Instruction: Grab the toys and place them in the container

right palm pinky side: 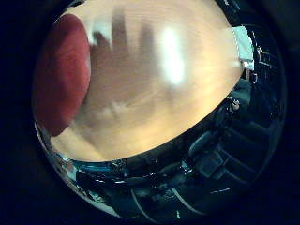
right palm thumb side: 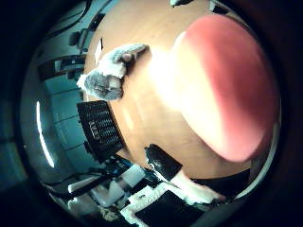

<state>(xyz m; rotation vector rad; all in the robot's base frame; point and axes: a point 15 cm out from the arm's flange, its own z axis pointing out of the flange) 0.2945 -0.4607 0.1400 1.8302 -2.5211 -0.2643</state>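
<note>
A grey plush toy (right palm thumb side: pixel 108 75) lies on the wooden table (right palm thumb side: pixel 142 118), near one of its edges. A large red rounded thing (right palm thumb side: pixel 227 90) fills much of the thumb side view, so it is close under the palm. The same red thing (right palm pinky side: pixel 63 75) shows at the rim of the little finger side view, above the table. White and black parts of my hand (right palm thumb side: pixel 182 182) reach in from the edge of the thumb side view, apart from the plush toy. Nothing shows in the hand's hold.
A black slatted thing (right palm thumb side: pixel 102 130) stands at the table's edge, beside the plush toy. A white object (right palm pinky side: pixel 243 42) sits at another edge of the table. Beyond the edges lies a dark room with furniture.
</note>
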